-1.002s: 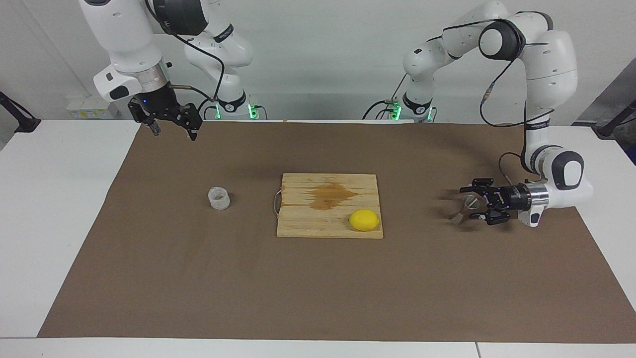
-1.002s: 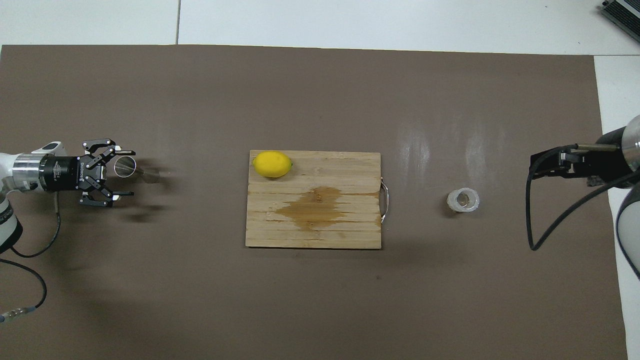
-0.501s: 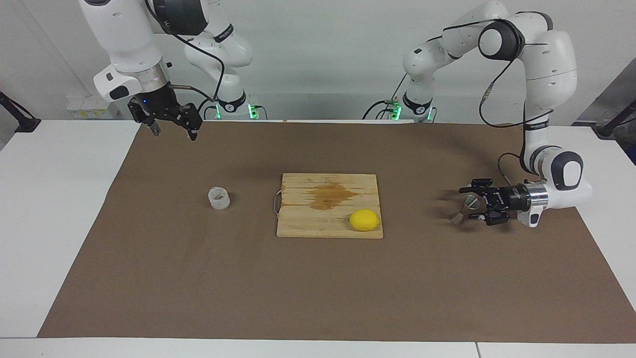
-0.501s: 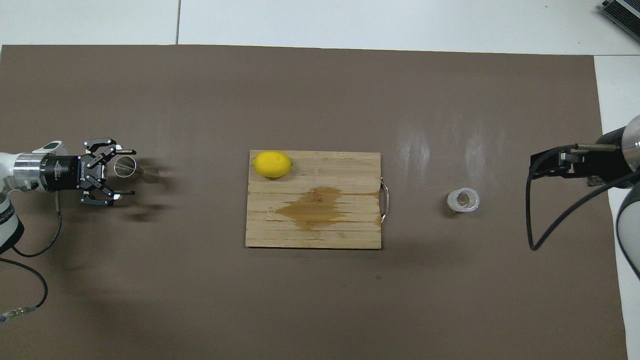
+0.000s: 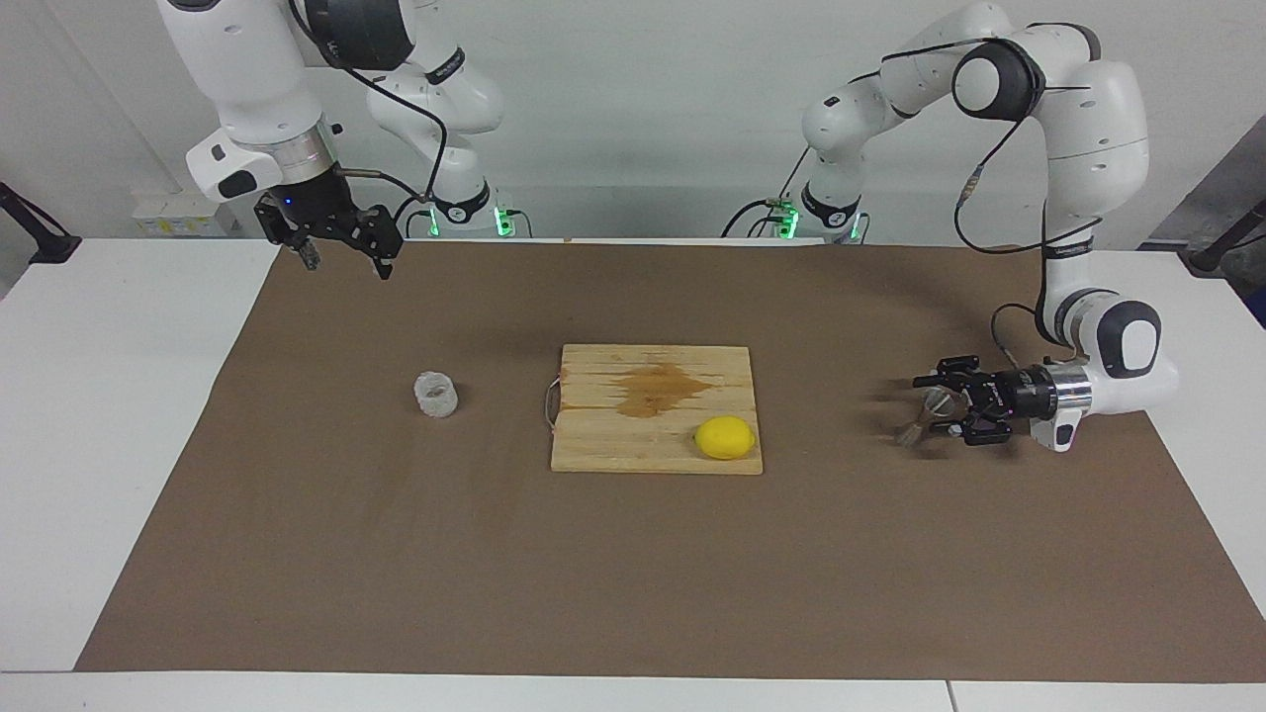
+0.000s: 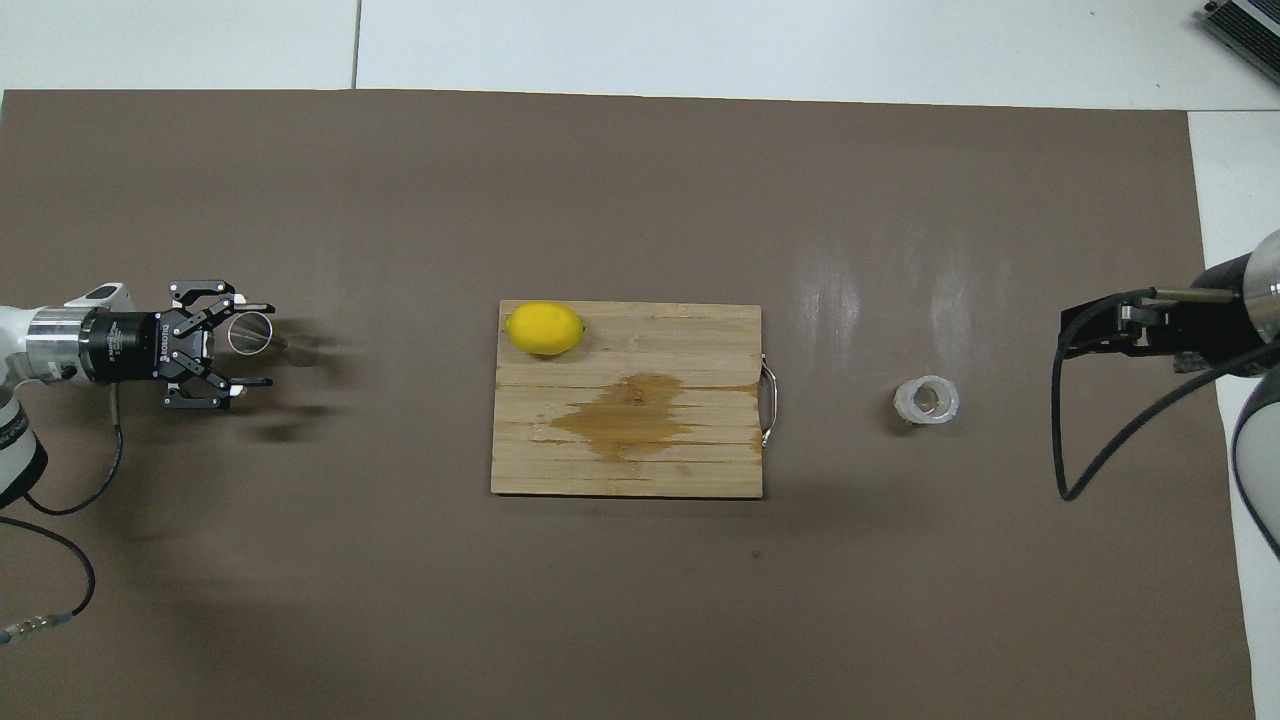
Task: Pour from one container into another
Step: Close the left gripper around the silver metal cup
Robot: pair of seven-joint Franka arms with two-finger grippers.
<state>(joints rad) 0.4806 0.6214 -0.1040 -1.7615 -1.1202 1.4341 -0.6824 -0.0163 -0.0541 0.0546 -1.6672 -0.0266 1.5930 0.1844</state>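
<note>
Lowest in the facing view, a yellow lemon [image 5: 724, 437] sits on the corner of a wooden cutting board [image 5: 613, 440] at frame centre. A darker brown stain [image 5: 658, 388] marks the board's upper half. The board rests on brown paper [image 5: 633, 574] that covers the worktop [image 5: 99, 396]. At the right of the same frame, level with the board, the left gripper [image 6: 258, 346] lies low and horizontal over the paper. Its fingers are apart with the silver hourglass jigger [image 5: 934, 400] between them. One finger is close against the jigger's rim and the other stands clear of it. Whether the jigger stands or leans I cannot tell. Left of centre, well away from the board's wire handle [image 5: 550, 403], the clear bumpy glass cup [image 5: 436, 394] stands upright and alone on the paper. In the upper left of the frame the right gripper [image 5: 344, 265] waits in the air over the paper's top edge, fingers spread and holding nothing.
</note>
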